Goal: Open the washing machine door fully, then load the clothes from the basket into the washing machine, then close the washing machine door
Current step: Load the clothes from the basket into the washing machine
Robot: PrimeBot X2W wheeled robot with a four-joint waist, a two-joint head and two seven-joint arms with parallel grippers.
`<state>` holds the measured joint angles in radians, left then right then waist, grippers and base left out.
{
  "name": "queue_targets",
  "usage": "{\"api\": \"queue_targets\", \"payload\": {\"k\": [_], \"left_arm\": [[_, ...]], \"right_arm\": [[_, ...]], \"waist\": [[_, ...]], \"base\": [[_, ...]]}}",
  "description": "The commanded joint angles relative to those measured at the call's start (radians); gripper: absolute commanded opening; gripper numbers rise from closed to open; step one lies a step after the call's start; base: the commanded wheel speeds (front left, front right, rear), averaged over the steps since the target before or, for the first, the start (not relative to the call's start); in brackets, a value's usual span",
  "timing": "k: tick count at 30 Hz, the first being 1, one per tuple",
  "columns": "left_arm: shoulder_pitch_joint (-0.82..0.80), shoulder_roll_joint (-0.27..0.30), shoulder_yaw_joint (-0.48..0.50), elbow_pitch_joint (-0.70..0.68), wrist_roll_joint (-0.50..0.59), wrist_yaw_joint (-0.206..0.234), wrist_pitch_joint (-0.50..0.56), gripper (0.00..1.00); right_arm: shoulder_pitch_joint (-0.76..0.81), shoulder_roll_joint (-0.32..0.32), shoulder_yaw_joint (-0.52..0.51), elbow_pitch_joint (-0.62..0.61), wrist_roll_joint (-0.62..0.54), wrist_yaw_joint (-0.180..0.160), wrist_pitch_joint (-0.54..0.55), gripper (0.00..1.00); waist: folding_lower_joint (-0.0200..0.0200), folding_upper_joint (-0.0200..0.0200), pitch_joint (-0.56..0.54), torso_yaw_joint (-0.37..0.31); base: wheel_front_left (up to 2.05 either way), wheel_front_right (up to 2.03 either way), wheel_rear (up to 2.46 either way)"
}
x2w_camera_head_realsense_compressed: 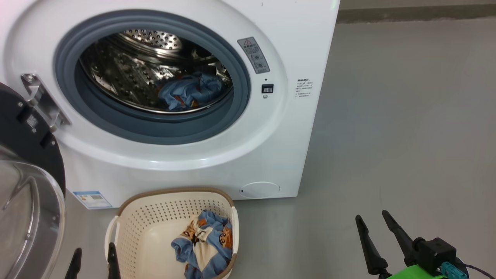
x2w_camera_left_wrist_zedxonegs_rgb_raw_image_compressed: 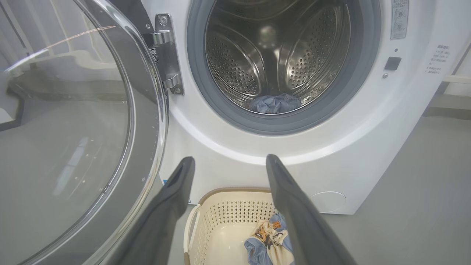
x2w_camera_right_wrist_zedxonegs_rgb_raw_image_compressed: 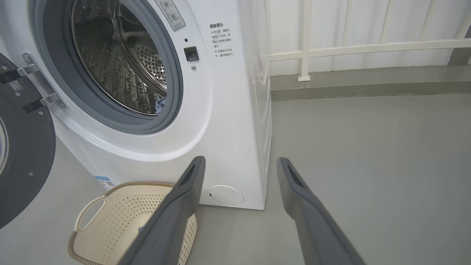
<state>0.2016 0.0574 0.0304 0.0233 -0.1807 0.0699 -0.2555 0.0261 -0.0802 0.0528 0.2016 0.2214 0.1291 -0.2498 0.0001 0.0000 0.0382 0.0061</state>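
The white washing machine [x2w_camera_head_realsense_compressed: 217, 155] stands with its door [x2w_camera_head_realsense_compressed: 27, 186] swung wide to the left on its metal hinge [x2w_camera_head_realsense_compressed: 42, 101]. One light-blue garment [x2w_camera_head_realsense_compressed: 190, 91] lies inside the steel drum. The cream basket [x2w_camera_head_realsense_compressed: 135, 228] sits on the floor in front, holding another blue and cream garment [x2w_camera_head_realsense_compressed: 205, 242]. My left gripper [x2w_camera_head_realsense_compressed: 93, 257] is open at the basket's left handle, empty; in the left wrist view its fingers [x2w_camera_left_wrist_zedxonegs_rgb_raw_image_compressed: 173, 195] frame the basket [x2w_camera_left_wrist_zedxonegs_rgb_raw_image_compressed: 228, 217]. My right gripper [x2w_camera_head_realsense_compressed: 376, 228] is open and empty over bare floor to the right of the basket.
Grey concrete floor [x2w_camera_head_realsense_compressed: 407, 135] stretches to the machine's right. A white railing [x2w_camera_right_wrist_zedxonegs_rgb_raw_image_compressed: 349, 48] and a low kerb run behind the machine. The open door's glass bowl [x2w_camera_left_wrist_zedxonegs_rgb_raw_image_compressed: 66, 129] bulges close beside my left gripper.
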Motion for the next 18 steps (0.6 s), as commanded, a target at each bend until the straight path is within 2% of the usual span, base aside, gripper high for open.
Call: {"api": "queue_targets", "payload": {"k": [1,11,18], "left_arm": [[-0.052,0.003,0.035,-0.019,0.007,-0.002,-0.006,1.0],[-0.216,-0.002,0.011,0.044,0.002,-0.024,-0.006,1.0],[-0.392,-0.001,0.004,0.207,-0.003,-0.069,-0.006,1.0]], "right_arm": [[-0.02,-0.005,0.021,-0.025,-0.004,0.002,-0.012,1.0],[-0.063,-0.003,0.026,-0.035,0.0,0.002,-0.012,1.0],[-0.115,-0.007,0.026,-0.038,-0.003,0.002,-0.012,1.0]], "waist": [[-0.0001,0.0,0.015,0.001],[-0.0001,0.0,0.137,-0.001],[-0.0001,0.0,0.272,-0.028]], "base": [[0.0,0.0,0.0],[0.0,0.0,0.0],[0.0,0.0,0.0]]}}
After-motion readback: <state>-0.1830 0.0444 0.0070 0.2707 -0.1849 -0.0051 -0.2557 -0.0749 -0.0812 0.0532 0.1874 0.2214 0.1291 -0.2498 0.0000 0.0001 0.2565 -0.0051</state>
